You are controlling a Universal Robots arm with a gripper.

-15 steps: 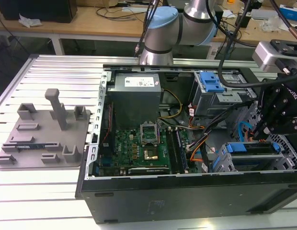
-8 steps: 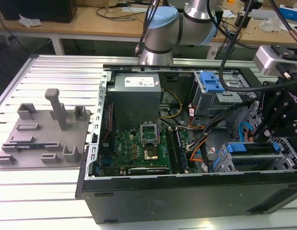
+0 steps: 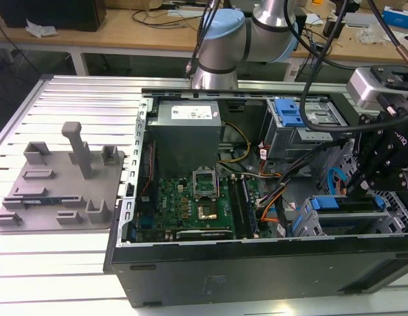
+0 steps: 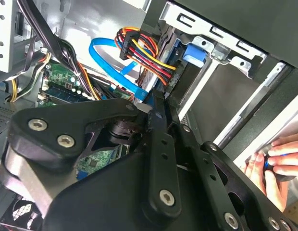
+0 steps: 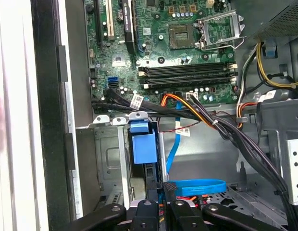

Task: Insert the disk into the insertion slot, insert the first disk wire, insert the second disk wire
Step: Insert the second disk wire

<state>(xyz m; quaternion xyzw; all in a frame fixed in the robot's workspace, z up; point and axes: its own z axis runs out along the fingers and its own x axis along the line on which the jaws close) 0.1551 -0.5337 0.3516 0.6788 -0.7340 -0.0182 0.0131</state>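
The disk [image 5: 142, 148] sits in its bright blue frame inside the insertion slot [image 5: 106, 161], the grey metal cage at the exterior view's lower right [image 3: 392, 212]. A multicoloured wire bundle [image 4: 142, 52] ends in a black plug at the disk's rear edge. A flat blue disk wire [image 5: 199, 186] curves across the case floor to my fingertips. My gripper [image 4: 156, 108] hangs just behind the disk, its black fingers [image 5: 171, 193] pressed together on that wire's black plug. In the exterior view the gripper [image 3: 355, 189] reaches down beside the disk's blue frame [image 3: 324, 203].
The green motherboard [image 3: 194, 197] and the grey power supply [image 3: 186, 128] fill the case's left half. A taller bay with a blue latch [image 3: 289, 116] stands behind the cage. Black cable bundles [image 5: 245, 144] cross near the gripper. A person's hand [image 4: 279, 161] rests outside the case wall.
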